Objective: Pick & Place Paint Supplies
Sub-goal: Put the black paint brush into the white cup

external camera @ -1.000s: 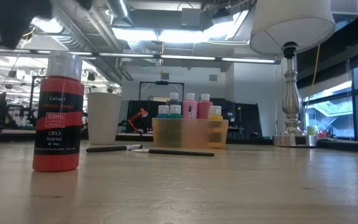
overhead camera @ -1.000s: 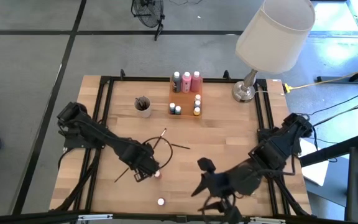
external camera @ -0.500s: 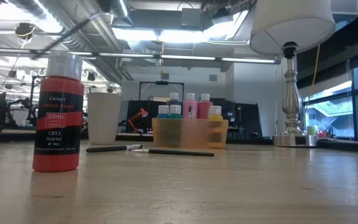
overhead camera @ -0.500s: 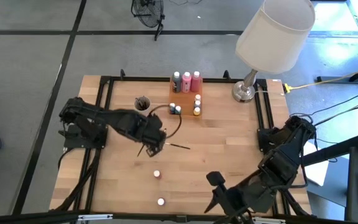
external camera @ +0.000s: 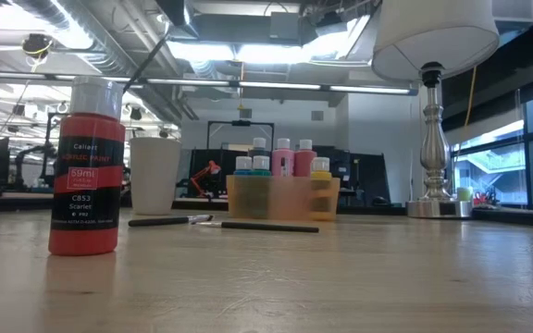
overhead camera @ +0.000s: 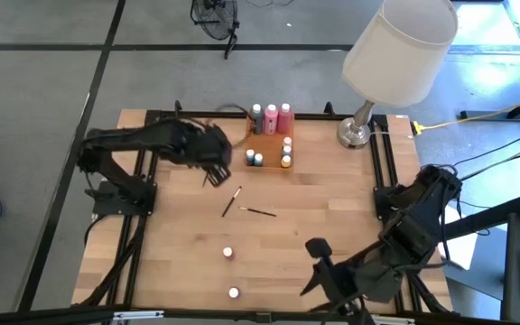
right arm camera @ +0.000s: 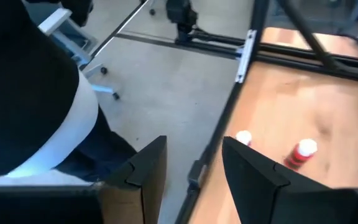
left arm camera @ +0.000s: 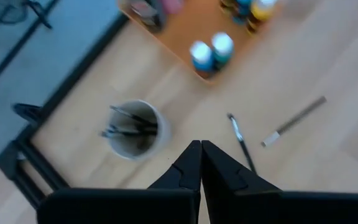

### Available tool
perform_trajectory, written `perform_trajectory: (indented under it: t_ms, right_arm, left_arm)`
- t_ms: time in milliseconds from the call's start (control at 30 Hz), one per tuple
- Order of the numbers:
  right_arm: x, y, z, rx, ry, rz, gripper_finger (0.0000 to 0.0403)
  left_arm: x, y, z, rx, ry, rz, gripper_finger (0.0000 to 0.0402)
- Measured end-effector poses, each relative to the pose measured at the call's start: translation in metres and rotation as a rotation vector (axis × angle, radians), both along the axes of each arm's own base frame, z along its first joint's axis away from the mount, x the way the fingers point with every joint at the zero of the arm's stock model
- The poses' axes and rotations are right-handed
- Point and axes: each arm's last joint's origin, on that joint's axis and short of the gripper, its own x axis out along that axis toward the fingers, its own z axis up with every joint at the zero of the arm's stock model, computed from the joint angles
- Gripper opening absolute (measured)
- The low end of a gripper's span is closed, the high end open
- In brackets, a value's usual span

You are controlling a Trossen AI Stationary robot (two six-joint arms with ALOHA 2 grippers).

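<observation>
From above, the left tool (overhead camera: 213, 161) hangs over the far left part of the wooden tabletop (overhead camera: 332, 208), just above the small round grey cup (left arm camera: 133, 129), which serves as the landmark here. Its jaws are pressed fully together. In the left wrist view no brush shows between them, though in the low view a thin dark line slants above the cup, so whether a paintbrush is gripped cannot be told. The step in hand appears to be bringing a brush to the cup; the next move would call for lining up over the cup's mouth and releasing with care, since the opening is narrow and already holds dark brushes.

Right of the cup, two loose paintbrushes (overhead camera: 231, 201) lie flat on the wood, thin and dark with pale tips, close together but pointing different ways. Nearer the front edge than the cup stand two small red bottles (overhead camera: 228, 253) with white caps, well apart from it. Further right of the cup, the translucent orange tray (overhead camera: 269, 144) holds three taller bottles at its back and tiny white-capped pots in front.

Far right of the cup, the right tool (right arm camera: 194, 165) waits over the tabletop near its front edge, jaws parted, holding nothing.
</observation>
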Motion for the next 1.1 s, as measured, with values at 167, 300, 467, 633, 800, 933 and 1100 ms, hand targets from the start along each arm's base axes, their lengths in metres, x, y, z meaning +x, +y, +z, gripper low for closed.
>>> perform_trajectory:
  t_ms: [167,300,467,633,800,933,1100]
  right_arm:
    - [-0.003,-0.019,0.01,-0.015,-0.012,-0.067,0.0158]
    - [0.001,-0.03,0.009,-0.069,-0.017,-0.104,0.0157]
    - [0.003,-0.047,0.013,-0.094,-0.01,-0.136,0.0157]
    - [0.001,-0.054,0.013,-0.126,0.002,-0.137,0.0157]
    - [0.0,-0.058,0.013,-0.138,0.013,-0.141,0.0157]
    - [-0.003,-0.06,0.015,-0.137,0.011,-0.14,0.0157]
    - [-0.003,-0.06,0.016,-0.138,0.008,-0.138,0.0157]
  left_arm:
    - [-0.024,0.023,0.024,0.066,-0.121,0.035,0.0002]
    - [-0.028,0.038,0.037,0.146,-0.213,0.016,0.0002]
    - [-0.028,0.052,0.038,0.247,-0.158,0.0,0.0002]
    - [-0.031,0.052,0.041,0.318,-0.135,0.009,0.0002]
    - [-0.042,0.053,0.048,0.328,-0.171,0.015,0.0002]
    - [-0.045,0.055,0.052,0.322,-0.198,0.004,0.0002]
    - [-0.041,0.055,0.039,0.317,-0.22,-0.015,0.0002]
